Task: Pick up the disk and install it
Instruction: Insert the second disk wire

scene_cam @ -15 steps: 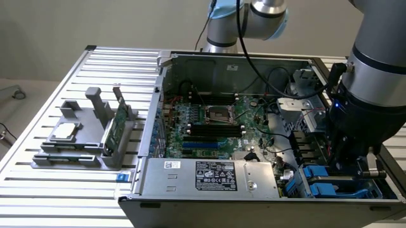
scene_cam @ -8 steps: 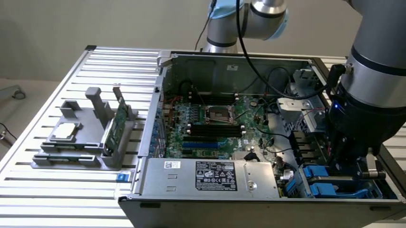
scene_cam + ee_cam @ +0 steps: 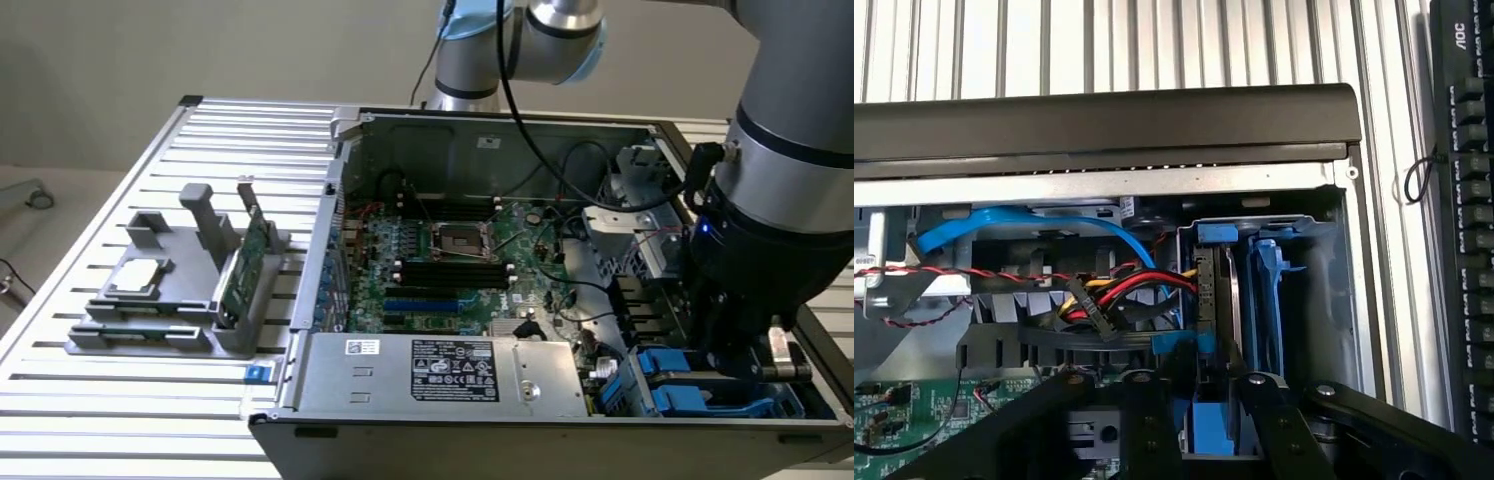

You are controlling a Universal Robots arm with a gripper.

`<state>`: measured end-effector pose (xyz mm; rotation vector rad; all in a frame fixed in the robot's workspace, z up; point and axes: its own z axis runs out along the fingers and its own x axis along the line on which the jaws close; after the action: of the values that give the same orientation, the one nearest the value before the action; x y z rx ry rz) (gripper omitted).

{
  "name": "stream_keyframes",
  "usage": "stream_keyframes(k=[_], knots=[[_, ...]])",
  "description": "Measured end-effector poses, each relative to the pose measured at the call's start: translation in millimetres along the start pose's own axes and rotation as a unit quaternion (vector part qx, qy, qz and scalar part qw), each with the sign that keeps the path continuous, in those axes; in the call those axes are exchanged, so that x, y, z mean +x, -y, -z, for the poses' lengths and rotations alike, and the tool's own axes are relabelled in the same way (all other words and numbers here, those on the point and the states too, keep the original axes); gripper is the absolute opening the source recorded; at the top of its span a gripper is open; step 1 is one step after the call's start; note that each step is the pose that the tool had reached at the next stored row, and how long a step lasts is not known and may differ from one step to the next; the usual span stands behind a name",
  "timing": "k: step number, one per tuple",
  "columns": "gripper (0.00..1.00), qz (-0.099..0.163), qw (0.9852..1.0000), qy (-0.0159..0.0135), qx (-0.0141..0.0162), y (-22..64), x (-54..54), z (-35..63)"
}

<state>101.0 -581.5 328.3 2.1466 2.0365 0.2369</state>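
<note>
Blue-railed disk (image 3: 1216, 300) seated in bay under hand (image 3: 1199, 400); exterior view: arm partly blocks it.

Slatted metal table (image 3: 160, 150), open computer case (image 3: 441, 400), grey parts holder (image 3: 187, 300), black keyboard (image 3: 1464, 200) on it

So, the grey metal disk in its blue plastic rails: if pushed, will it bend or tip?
The grey metal disk with blue plastic rails looks stiff, so it probably will not bend. It stands on edge in the blue drive bay, whose walls likely prevent tipping. The thin rails may flex slightly.
</note>
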Motion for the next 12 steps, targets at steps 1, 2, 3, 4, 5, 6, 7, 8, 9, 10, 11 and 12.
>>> stream_keyframes(k=[1,2,3,4,5,6,7,8,9,10,11,12], knots=[[0.3,0.0,1.0,0.0006,0.0,-0.5,0.0,2.3],[0.36,0.0,1.0,0.0008,0.0,-1.0,0.0,4.5],[0.36,0.0,1.0,0.0012,0.0,-1.6,0.0,7.2],[0.42,0.0,1.0,0.0016,0.0,-2.3,0.0,10.1],[0.42,0.0,1.0,0.0017,0.0,-2.9,-0.1,12.5],[0.42,0.0,1.0,0.0019,0.0,-3.5,-0.1,15.0],[0.42,0.0,1.0,0.0019,-0.0001,-3.9,-0.2,17.1],[0.42,0.0,1.0,0.002,0.0,-4.1,-0.4,19.0],[0.42,0.0,1.0,0.002,0.0,-3.9,-0.7,20.7],[0.42,0.0,1.0,0.0021,0.0,-3.4,-0.9,22.3],[0.42,0.0,1.0,0.002,0.0,-2.1,-1.1,23.6],[0.42,0.0,1.0,0.0019,-0.0001,0.3,-1.3,24.7]])
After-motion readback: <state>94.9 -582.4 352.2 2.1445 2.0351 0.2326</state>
